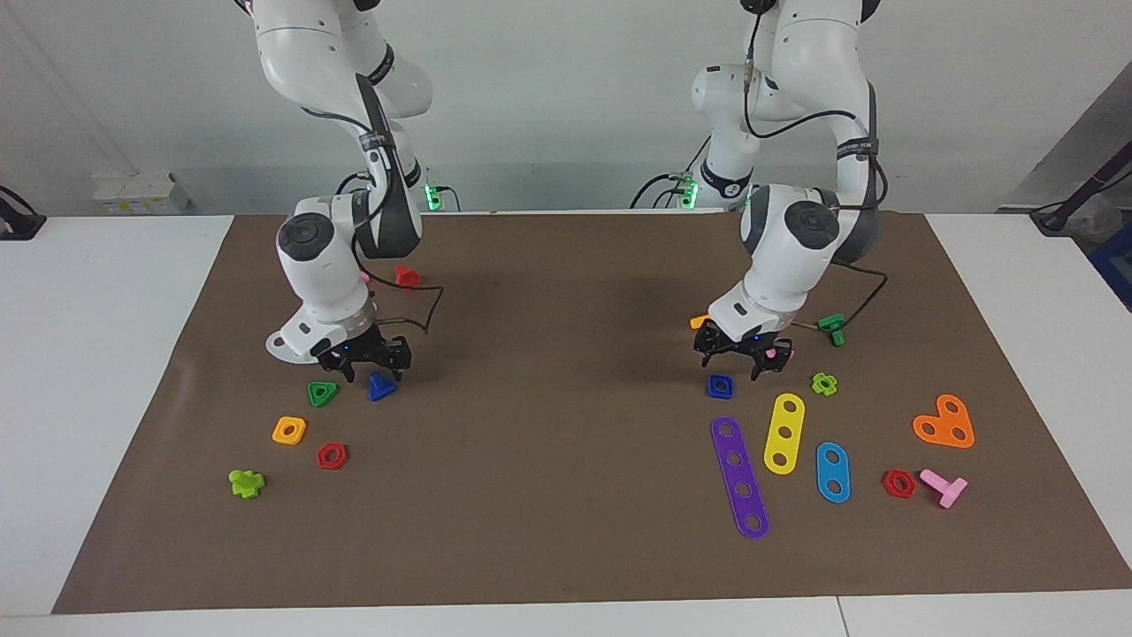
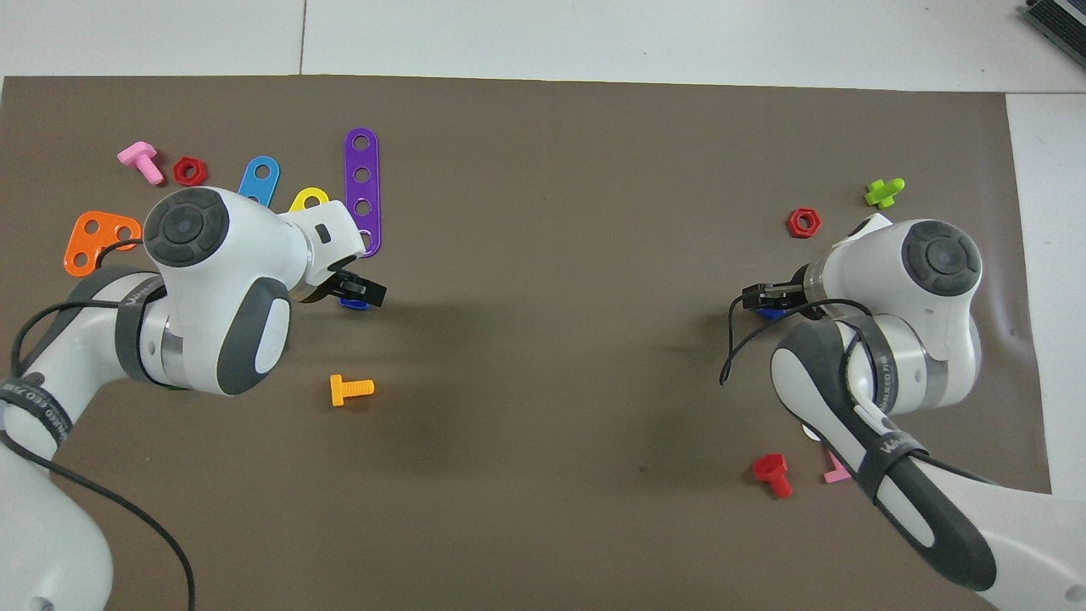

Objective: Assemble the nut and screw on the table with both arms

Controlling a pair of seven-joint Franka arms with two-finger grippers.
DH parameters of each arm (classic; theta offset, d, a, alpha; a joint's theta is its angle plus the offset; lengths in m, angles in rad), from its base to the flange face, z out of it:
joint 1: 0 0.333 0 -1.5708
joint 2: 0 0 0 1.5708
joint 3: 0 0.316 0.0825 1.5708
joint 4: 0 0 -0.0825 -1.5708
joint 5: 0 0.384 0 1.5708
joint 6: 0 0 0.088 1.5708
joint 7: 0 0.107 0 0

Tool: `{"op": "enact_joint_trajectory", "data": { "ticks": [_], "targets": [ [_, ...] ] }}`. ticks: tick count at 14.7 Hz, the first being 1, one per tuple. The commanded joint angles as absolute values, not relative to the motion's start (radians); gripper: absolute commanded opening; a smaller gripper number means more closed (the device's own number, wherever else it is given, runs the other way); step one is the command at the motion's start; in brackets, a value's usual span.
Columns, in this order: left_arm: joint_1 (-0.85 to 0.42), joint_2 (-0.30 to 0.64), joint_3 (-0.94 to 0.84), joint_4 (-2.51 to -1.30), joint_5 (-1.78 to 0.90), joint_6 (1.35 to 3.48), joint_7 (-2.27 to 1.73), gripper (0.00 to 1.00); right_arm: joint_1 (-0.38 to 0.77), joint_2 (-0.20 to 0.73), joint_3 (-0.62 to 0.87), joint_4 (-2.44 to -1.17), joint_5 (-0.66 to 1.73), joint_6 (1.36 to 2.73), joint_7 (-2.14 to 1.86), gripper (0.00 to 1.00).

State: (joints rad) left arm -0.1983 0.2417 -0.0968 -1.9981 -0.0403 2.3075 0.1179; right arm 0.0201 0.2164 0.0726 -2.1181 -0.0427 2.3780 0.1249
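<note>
White tabletop (image 1: 106, 372) carries a large brown mat (image 1: 566, 495) on which all the loose pieces lie, none of them in a tray or box of any kind. Two white arms lean down over the mat, one toward each end of the table. Left gripper (image 1: 732, 354) hangs low over the mat just nearer the robots than the nut (image 1: 720, 386), a dark-blue square with a round hole that lies flat; its fingers are spread apart and hold nothing. From overhead only a sliver of blue shows under that gripper. Right gripper (image 1: 370, 364) hangs low at the other end, over the screw (image 1: 381, 387), a dark-blue piece with a triangular head resting on the mat; whether the fingertips touch it cannot be told, but they stand wide apart. Beside the nut, farther from the robots, lie a long purple strip (image 1: 739, 478), a yellow strip (image 1: 784, 433) and a shorter blue strip (image 1: 832, 471), with an orange heart-shaped plate (image 1: 944, 422) toward the left arm's end. Near the screw sit a green triangular nut (image 1: 322, 394), an orange-yellow square nut (image 1: 289, 430) and a red hexagonal nut (image 1: 332, 456).
</note>
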Motion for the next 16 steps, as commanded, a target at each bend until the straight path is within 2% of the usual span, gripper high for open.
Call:
{"op": "enact_joint_trajectory", "data": {
  "ticks": [1, 3, 9, 16],
  "targets": [
    [-0.212, 0.271, -0.084, -2.011, -0.054, 2.359, 0.135, 0.92, 0.018, 0.209, 0.075, -2.134, -0.015, 2.402, 0.098, 0.46],
    [-0.210, 0.278, -0.084, -2.019, -0.054, 2.367, 0.138, 0.91, 0.024, 0.207, 0.074, -2.134, -0.017, 2.401, 0.092, 0.00],
    [-0.222, 0.282, -0.083, -2.055, -0.054, 2.400, 0.153, 0.89, 0.100, 0.230, 0.075, -2.064, -0.018, 2.399, 0.249, 0.00],
    [-0.232, 0.278, -0.081, -2.091, -0.054, 2.418, 0.153, 0.82, 0.348, 0.265, 0.075, -1.982, -0.029, 2.382, 0.570, 0.00]
  ]
}}
